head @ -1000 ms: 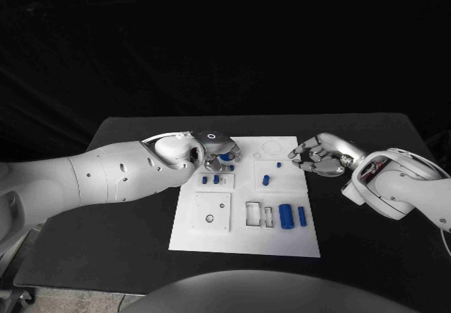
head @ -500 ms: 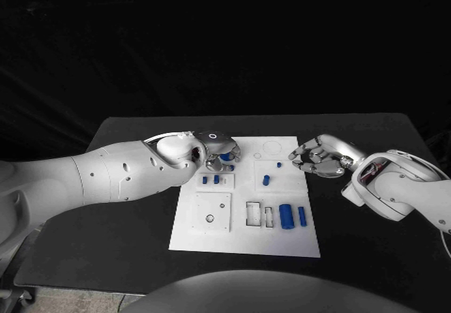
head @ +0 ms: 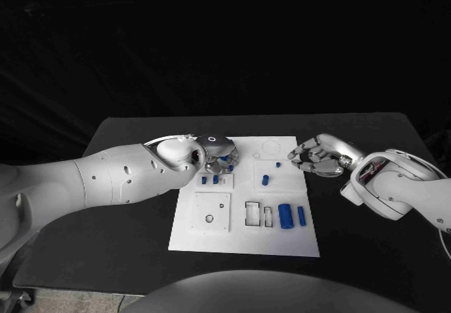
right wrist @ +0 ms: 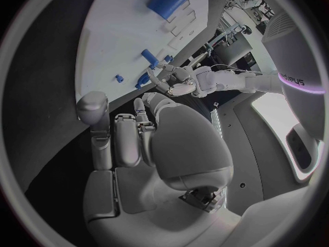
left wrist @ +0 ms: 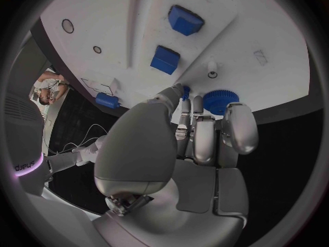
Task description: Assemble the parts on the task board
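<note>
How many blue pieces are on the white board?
8 that I can see: a gear and a small piece at the left hand, two blocks near it, two mid-board and two cylinders nearer the robot. The hand may hide more.

Left arm comes in low from the side with its elbow bent, and the left robot hand [head: 218, 151] points down, fingers [left wrist: 205, 132] bunched close together, tips angled toward the surface below. Can't really tell if it's pinching anything. Right arm is folded in from the other side, right robot hand [head: 315, 158] hanging with its fingers [right wrist: 117, 137] curled loosely inward, nothing in them.
</note>
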You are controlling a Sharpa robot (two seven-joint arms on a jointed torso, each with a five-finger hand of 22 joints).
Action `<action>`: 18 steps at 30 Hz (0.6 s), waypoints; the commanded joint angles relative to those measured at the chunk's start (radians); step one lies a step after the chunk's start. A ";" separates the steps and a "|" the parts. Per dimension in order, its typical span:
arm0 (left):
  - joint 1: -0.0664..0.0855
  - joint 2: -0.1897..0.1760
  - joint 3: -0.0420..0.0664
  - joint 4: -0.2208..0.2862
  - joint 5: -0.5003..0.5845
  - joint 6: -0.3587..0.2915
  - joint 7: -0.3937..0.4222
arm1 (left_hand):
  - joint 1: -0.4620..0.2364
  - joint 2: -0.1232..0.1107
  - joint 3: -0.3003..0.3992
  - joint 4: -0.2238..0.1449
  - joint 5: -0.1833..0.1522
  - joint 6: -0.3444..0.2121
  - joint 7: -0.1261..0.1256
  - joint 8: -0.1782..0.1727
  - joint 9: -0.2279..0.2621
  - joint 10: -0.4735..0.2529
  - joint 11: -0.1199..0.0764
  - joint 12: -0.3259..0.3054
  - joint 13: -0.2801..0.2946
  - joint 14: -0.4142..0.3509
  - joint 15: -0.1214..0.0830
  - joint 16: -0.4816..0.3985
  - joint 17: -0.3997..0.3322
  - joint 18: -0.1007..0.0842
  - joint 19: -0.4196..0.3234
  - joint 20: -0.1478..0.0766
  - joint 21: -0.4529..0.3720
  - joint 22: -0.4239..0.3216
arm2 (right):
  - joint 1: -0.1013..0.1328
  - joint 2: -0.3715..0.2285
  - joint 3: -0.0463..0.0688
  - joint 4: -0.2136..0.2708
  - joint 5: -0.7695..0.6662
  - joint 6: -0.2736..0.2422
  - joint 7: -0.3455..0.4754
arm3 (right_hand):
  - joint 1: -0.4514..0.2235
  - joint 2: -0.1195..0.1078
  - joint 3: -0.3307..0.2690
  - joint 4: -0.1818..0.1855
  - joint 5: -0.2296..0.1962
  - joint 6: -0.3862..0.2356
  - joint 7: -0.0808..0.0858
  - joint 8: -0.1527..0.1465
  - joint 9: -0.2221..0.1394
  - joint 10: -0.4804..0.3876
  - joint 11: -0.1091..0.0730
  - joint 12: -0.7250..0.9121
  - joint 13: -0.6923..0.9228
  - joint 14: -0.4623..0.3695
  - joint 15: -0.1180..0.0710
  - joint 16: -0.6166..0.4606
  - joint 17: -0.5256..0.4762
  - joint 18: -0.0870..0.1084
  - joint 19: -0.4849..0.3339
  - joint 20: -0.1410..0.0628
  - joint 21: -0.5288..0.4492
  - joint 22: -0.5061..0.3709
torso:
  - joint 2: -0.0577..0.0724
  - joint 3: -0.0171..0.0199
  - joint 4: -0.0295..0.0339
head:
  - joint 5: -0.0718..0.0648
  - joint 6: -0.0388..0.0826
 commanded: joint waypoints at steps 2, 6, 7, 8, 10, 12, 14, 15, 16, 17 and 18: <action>-0.003 0.005 0.000 -0.005 0.001 0.014 0.008 | -0.004 0.007 0.005 -0.007 0.009 0.011 -0.002 0.004 -0.003 0.022 -0.002 0.007 -0.005 -0.003 -0.009 0.004 -0.003 -0.001 0.005 -0.003 0.005 0.172 | -0.001 0.000 0.000 -0.003 0.003 0.001 -0.001 | 0.002 -0.002 0.007 -0.001 0.004 0.008 0.002 0.006 0.001 0.000 0.005 -0.006 0.135 0.028 0.004 -0.004 0.028 0.004 -0.006 -0.001 -0.006 0.093 | 0.000 -0.0004 -0.0001 | -0.001 0.000; -0.004 0.009 0.000 -0.011 0.001 0.005 0.013 | 0.001 0.012 0.011 -0.014 0.017 0.030 -0.004 0.011 -0.002 0.039 -0.008 0.006 -0.011 -0.005 -0.014 0.002 -0.008 -0.001 0.005 -0.004 0.005 0.172 | -0.001 0.001 0.000 -0.004 0.004 0.001 -0.001 | 0.002 -0.002 0.007 -0.001 0.004 0.008 0.003 0.006 0.001 0.000 0.006 -0.006 0.134 0.028 0.005 -0.004 0.028 0.004 -0.006 -0.001 -0.007 0.093 | -0.001 0.0003 -0.0005 | 0.000 0.000; -0.004 0.010 0.000 -0.012 0.001 0.002 0.014 | 0.002 0.014 0.012 -0.016 0.020 0.034 -0.005 0.012 -0.002 0.044 -0.009 0.007 -0.012 -0.005 -0.015 0.002 -0.009 -0.001 0.006 -0.004 0.006 0.173 | -0.002 0.001 0.000 -0.004 0.005 0.002 -0.001 | 0.002 -0.002 0.007 -0.001 0.004 0.008 0.003 0.006 0.001 0.000 0.006 -0.006 0.134 0.028 0.005 -0.004 0.028 0.004 -0.006 -0.001 -0.007 0.093 | -0.001 0.0004 -0.0002 | 0.000 0.000; -0.004 0.011 0.000 -0.013 0.001 -0.001 0.015 | 0.004 0.016 0.014 -0.018 0.023 0.039 -0.005 0.014 -0.002 0.049 -0.010 0.007 -0.014 -0.005 -0.016 0.001 -0.011 -0.002 0.008 -0.004 0.009 0.173 | -0.002 0.001 0.000 -0.004 0.005 0.002 -0.002 | 0.002 -0.002 0.007 -0.001 0.004 0.008 0.003 0.006 0.001 0.000 0.006 -0.006 0.134 0.028 0.005 -0.004 0.028 0.004 -0.006 -0.001 -0.007 0.093 | -0.001 0.0006 -0.0002 | 0.000 0.000; -0.004 0.012 0.000 -0.014 0.001 -0.004 0.016 | 0.007 0.019 0.016 -0.021 0.027 0.047 -0.006 0.016 -0.001 0.055 -0.012 0.005 -0.017 -0.008 -0.017 -0.002 -0.017 -0.003 0.009 -0.005 0.011 0.174 | -0.002 0.001 0.000 -0.004 0.005 0.003 -0.002 | 0.002 -0.002 0.007 -0.001 0.004 0.008 0.003 0.006 0.001 0.000 0.006 -0.006 0.134 0.028 0.005 -0.004 0.028 0.004 -0.006 -0.001 -0.007 0.093 | 0.000 0.0004 -0.0002 | 0.000 0.000; -0.004 0.013 0.000 -0.016 0.001 -0.006 0.017 | 0.009 0.023 0.019 -0.024 0.028 0.053 -0.007 0.018 -0.001 0.061 -0.013 0.001 -0.022 -0.011 -0.018 -0.005 -0.024 -0.003 0.011 -0.005 0.014 0.175 | -0.002 0.001 0.000 -0.005 0.006 0.003 -0.003 | 0.002 -0.002 0.007 -0.001 0.004 0.008 0.003 0.006 0.001 0.000 0.006 -0.006 0.134 0.028 0.005 -0.004 0.028 0.004 -0.006 -0.001 -0.007 0.093 | 0.000 0.0002 -0.0002 | 0.000 0.000; -0.004 0.013 0.000 -0.017 0.001 -0.008 0.019 | 0.010 0.027 0.020 -0.027 0.029 0.060 -0.007 0.020 0.000 0.069 -0.014 -0.006 -0.029 -0.011 -0.019 -0.008 -0.029 -0.004 0.013 -0.006 0.017 0.176 | -0.002 0.002 0.000 -0.005 0.006 0.004 -0.004 | 0.002 -0.002 0.008 -0.001 0.005 0.009 0.003 0.006 0.002 -0.001 0.006 -0.007 0.134 0.028 0.005 -0.005 0.027 0.004 -0.006 -0.001 -0.008 0.093 | 0.000 0.0004 -0.0001 | 0.000 0.000; -0.004 0.014 0.000 -0.017 0.001 -0.009 0.021 | 0.011 0.028 0.021 -0.029 0.029 0.063 -0.008 0.021 0.000 0.073 -0.015 -0.010 -0.033 -0.012 -0.019 -0.009 -0.032 -0.004 0.014 -0.006 0.018 0.176 | -0.002 0.002 0.000 -0.005 0.006 0.005 -0.005 | 0.002 -0.002 0.008 -0.001 0.005 0.009 0.003 0.006 0.002 -0.001 0.006 -0.007 0.134 0.028 0.005 -0.005 0.027 0.004 -0.006 -0.001 -0.008 0.093 | 0.000 0.0001 -0.0003 | 0.000 0.000; -0.004 0.014 0.000 -0.017 0.001 -0.011 0.023 | 0.011 0.029 0.021 -0.030 0.029 0.065 -0.007 0.022 0.000 0.076 -0.015 -0.013 -0.036 -0.012 -0.020 -0.010 -0.033 -0.005 0.014 -0.006 0.019 0.176 | -0.002 0.002 0.000 -0.005 0.007 0.005 -0.006 | 0.003 -0.001 0.009 -0.002 0.005 0.010 0.003 0.007 0.002 -0.001 0.007 -0.007 0.133 0.028 0.006 -0.005 0.027 0.004 -0.007 -0.001 -0.010 0.093 | 0.000 0.0003 -0.0004 | 0.000 0.000; -0.004 0.014 0.000 -0.017 0.001 -0.013 0.025 | 0.012 0.030 0.022 -0.031 0.029 0.068 -0.008 0.023 0.000 0.080 -0.015 -0.016 -0.040 -0.011 -0.021 -0.010 -0.034 -0.005 0.016 -0.006 0.021 0.177 | -0.003 0.002 0.000 -0.005 0.007 0.006 -0.006 | 0.003 -0.001 0.009 -0.002 0.005 0.010 0.003 0.007 0.002 -0.001 0.007 -0.007 0.133 0.028 0.006 -0.006 0.027 0.004 -0.007 -0.001 -0.010 0.093 | 0.000 0.0003 -0.0004 | 0.000 0.000; -0.004 0.014 0.000 -0.017 0.001 -0.015 0.027 | 0.013 0.031 0.022 -0.033 0.028 0.073 -0.008 0.025 0.001 0.087 -0.016 -0.019 -0.044 -0.010 -0.021 -0.010 -0.034 -0.006 0.018 -0.007 0.025 0.178 | -0.003 0.002 0.000 -0.005 0.007 0.006 -0.007 | 0.003 -0.001 0.009 -0.002 0.005 0.010 0.003 0.007 0.002 -0.001 0.007 -0.007 0.133 0.028 0.006 -0.006 0.027 0.004 -0.007 -0.001 -0.010 0.093 | 0.000 0.0001 -0.0004 | 0.000 0.000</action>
